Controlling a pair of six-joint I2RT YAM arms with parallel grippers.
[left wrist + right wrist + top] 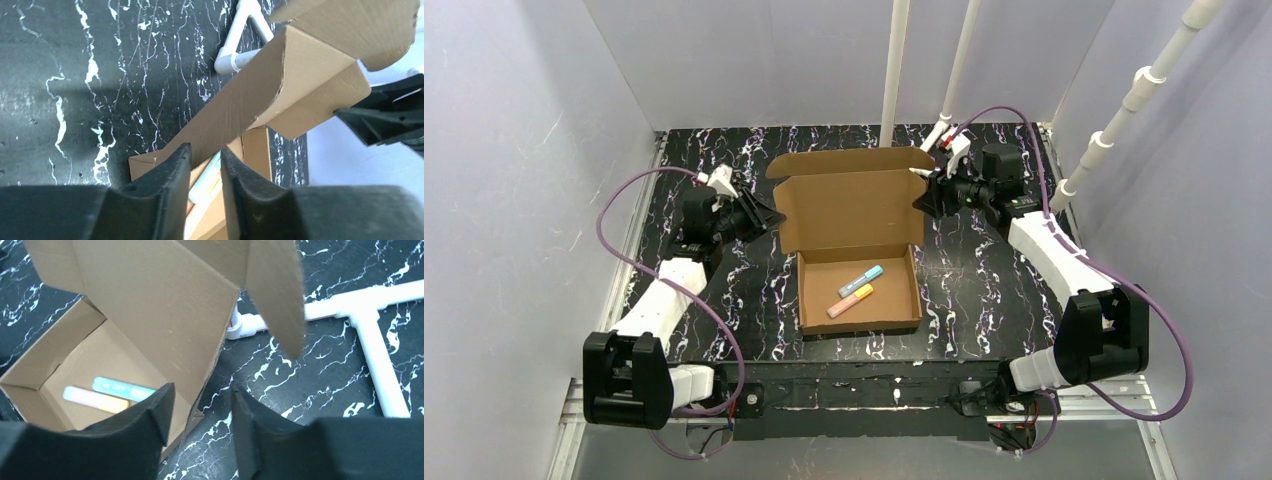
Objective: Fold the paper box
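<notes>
A black desk (764, 290) veined with white is enclosed by pale grey walls (514, 150). A white pipe (894, 70) is stood upright at its far edge, a second pipe (964, 55) is set just beside it, and a jointed pipe (1139, 90) is leaned at the far right. A blue marker (861, 279) and an orange-pink marker (850, 300) are laid slantwise, just beside each other, inside the paper box (894, 305).

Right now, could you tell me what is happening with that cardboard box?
Two robot arms are working on the paper box. Its tray is formed, its lid stands open, and two markers lie inside. The left gripper and right gripper sit at the lid's two side edges, jaws apart, neither clearly gripping it.
</notes>
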